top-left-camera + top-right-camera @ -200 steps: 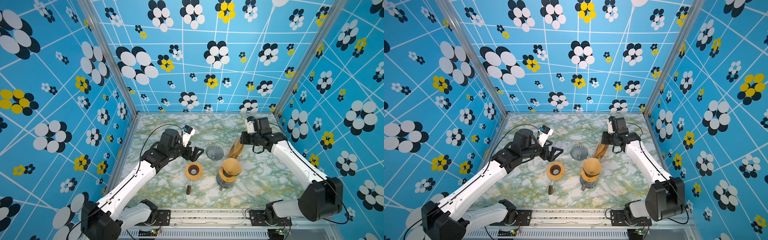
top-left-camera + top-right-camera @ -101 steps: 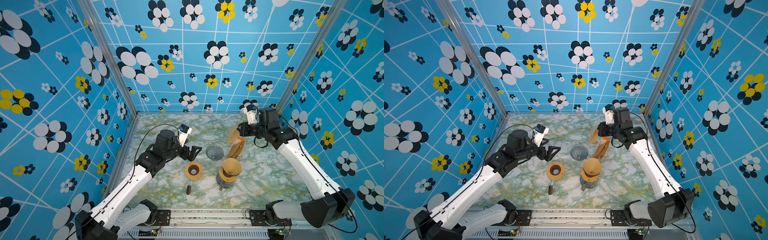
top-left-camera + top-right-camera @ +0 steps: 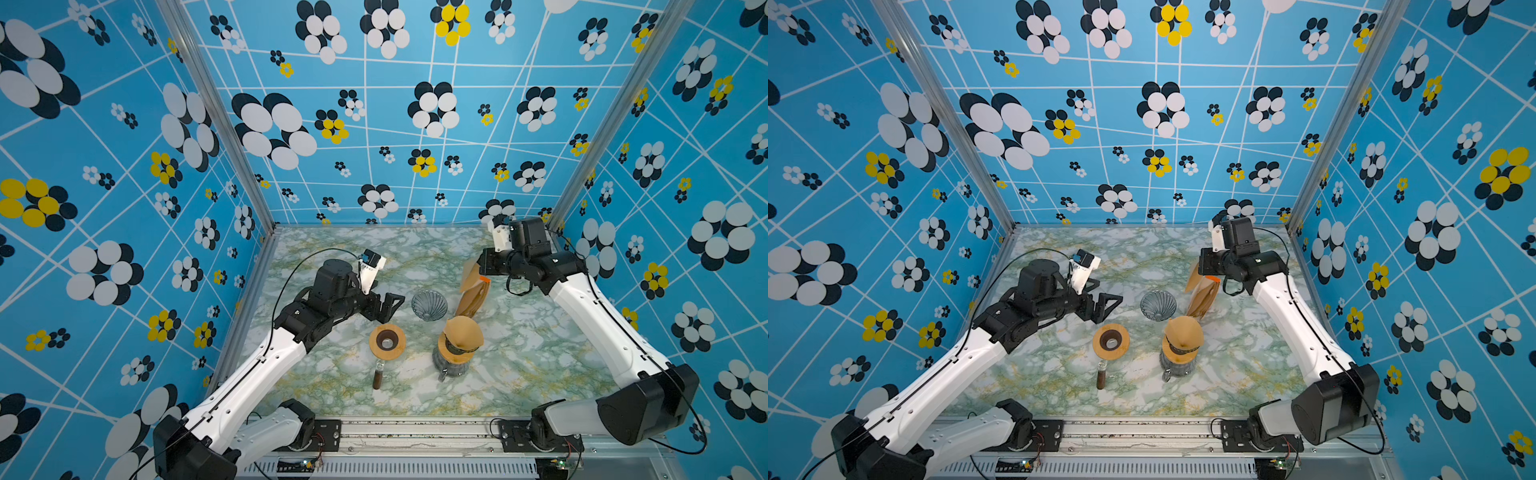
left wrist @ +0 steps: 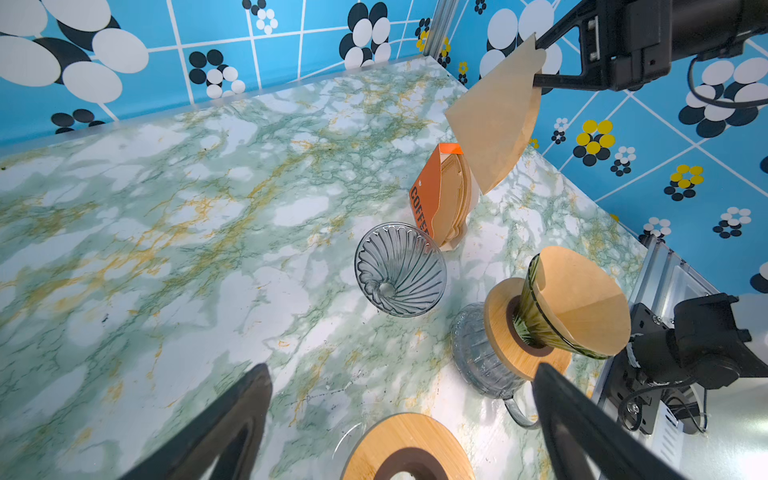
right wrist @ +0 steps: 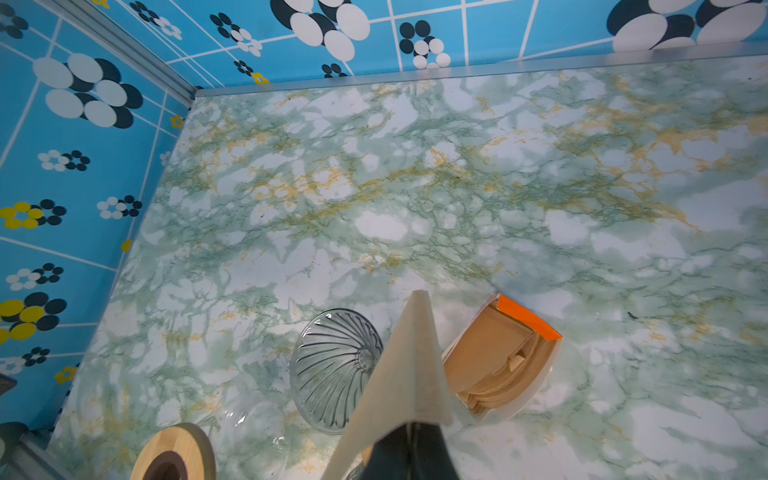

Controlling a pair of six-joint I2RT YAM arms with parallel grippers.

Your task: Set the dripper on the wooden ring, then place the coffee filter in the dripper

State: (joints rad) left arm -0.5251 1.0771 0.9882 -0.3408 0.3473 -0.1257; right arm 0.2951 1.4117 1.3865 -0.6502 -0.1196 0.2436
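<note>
- Marble-print tabletop (image 3: 332, 257), blue flower-print walls on three sides.
- right gripper (image 4: 538, 62) is clamped on the top edge of a brown coffee filter (image 4: 494, 124) — folded flat, it hangs point-down in the air just above the orange filter pack (image 4: 440, 199).
- glass dripper (image 3: 429, 305) lies tipped on the marble just beside the pack, with nothing in it and apart from the filter.
- left gripper (image 3: 388, 307) is spread wide and holds nothing, next to the wooden ring (image 3: 387, 341) and near the dripper.
- carafe (image 3: 453, 365) at the front carries a second dripper with a filter in it — a small brown vial (image 3: 377, 376) lies by the ring.
</note>
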